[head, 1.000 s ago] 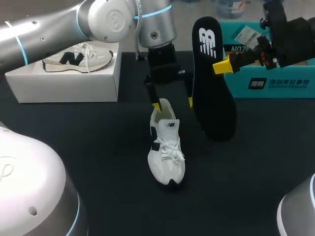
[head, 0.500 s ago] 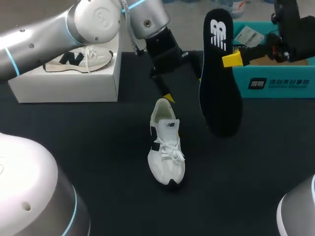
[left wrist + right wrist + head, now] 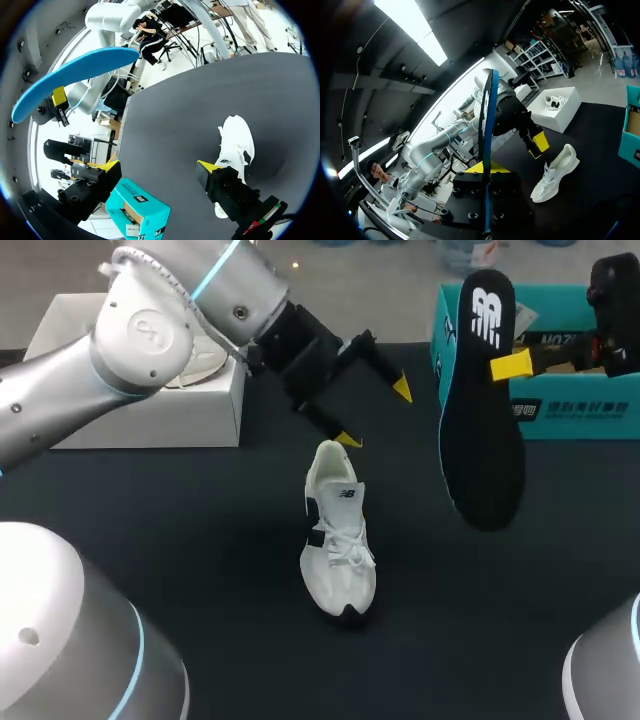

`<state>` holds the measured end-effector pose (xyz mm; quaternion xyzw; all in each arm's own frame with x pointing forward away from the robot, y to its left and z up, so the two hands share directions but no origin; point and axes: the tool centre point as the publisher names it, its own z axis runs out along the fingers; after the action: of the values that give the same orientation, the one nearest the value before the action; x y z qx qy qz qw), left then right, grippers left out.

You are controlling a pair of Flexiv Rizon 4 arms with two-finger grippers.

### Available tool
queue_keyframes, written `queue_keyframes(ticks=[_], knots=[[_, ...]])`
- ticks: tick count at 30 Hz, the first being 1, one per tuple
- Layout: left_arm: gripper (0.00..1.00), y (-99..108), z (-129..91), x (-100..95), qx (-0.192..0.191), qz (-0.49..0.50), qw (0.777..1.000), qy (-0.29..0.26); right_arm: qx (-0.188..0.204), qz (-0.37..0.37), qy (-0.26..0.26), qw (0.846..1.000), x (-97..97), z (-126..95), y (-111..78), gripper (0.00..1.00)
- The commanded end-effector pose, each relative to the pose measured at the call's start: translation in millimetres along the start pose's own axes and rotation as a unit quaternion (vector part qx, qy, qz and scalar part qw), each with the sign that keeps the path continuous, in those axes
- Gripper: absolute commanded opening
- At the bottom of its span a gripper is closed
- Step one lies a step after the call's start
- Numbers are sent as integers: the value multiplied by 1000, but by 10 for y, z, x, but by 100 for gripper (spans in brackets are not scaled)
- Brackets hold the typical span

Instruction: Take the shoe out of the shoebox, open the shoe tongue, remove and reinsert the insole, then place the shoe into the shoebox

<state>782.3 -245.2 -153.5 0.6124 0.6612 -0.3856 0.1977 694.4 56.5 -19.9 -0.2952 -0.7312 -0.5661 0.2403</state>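
Note:
A white shoe [image 3: 338, 540] lies on the black table, toe toward me, with no gripper touching it. My left gripper [image 3: 375, 414] hangs open and tilted well above and behind its heel. From the left wrist view the shoe [image 3: 235, 145] lies beside one finger of the open left gripper [image 3: 156, 166]. My right gripper [image 3: 512, 367] is shut on the insole [image 3: 482, 410], black on top, held upright in the air in front of the teal shoebox [image 3: 575, 405]. The right wrist view shows the insole [image 3: 487, 125] edge-on in the right gripper [image 3: 486, 170], with the shoe [image 3: 555, 172] ahead of it.
A white box [image 3: 150, 415] stands at the back left, partly hidden by my left arm. The teal shoebox [image 3: 140, 207] sits at the back right of the table. Bare black tabletop [image 3: 200, 540] surrounds the shoe.
My left gripper has risen higher above the shoe's heel and swung back, tilting. My right gripper has carried the insole to the right. The shoe has not moved.

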Motion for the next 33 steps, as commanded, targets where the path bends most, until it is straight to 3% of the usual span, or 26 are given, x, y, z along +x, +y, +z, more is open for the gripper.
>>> queue_keyframes(ticks=[1, 4, 11, 21, 25, 33], knots=[[100, -110, -77, 24, -2, 20, 994, -108, 5, 22, 9, 1000, -103, -24, 95, 0], [100, -161, -153, -35, 5, 34, 989, -142, -25, 30, 17, 999, -143, -33, 143, 0], [100, -281, -286, -185, 11, 70, 974, -213, -25, 26, 9, 999, -147, -36, 156, 0], [100, -371, -310, -480, -5, 131, 962, -239, -25, 26, 9, 999, -147, -36, 156, 0], [100, -390, -319, -528, -59, 157, 953, -253, -75, 81, 22, 994, -316, -76, 183, 0], [100, -426, -330, -590, -76, 182, 941, -274, -44, 120, 30, 991, -696, -145, 459, 0]])
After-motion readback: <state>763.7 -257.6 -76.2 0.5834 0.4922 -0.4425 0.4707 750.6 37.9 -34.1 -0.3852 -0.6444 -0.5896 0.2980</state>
